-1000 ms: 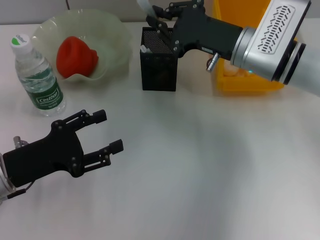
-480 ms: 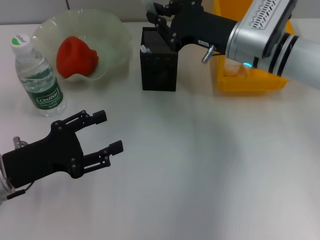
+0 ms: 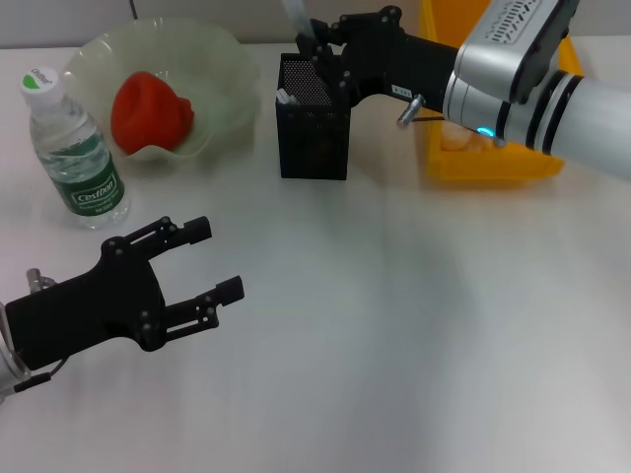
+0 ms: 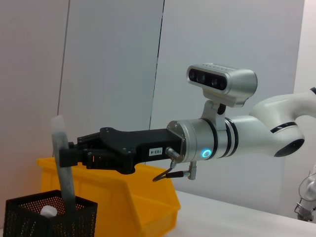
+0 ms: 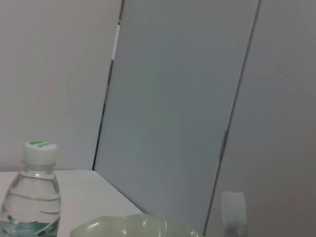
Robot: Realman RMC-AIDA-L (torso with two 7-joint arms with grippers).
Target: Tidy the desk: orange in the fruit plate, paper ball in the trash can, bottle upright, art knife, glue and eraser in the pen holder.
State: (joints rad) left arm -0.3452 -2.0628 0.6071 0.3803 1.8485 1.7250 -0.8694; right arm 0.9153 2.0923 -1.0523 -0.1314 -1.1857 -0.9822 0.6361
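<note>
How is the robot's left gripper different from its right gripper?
The left gripper hangs low over the bare table, open and holding nothing; the right gripper is raised above the black mesh pen holder, shut on a pale grey art knife whose lower end dips into the holder. Both grippers are black.

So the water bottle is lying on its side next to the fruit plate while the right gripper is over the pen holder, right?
Not quite. The water bottle stands upright beside the fruit plate, as the head view shows. The right gripper is indeed over the pen holder.
</note>
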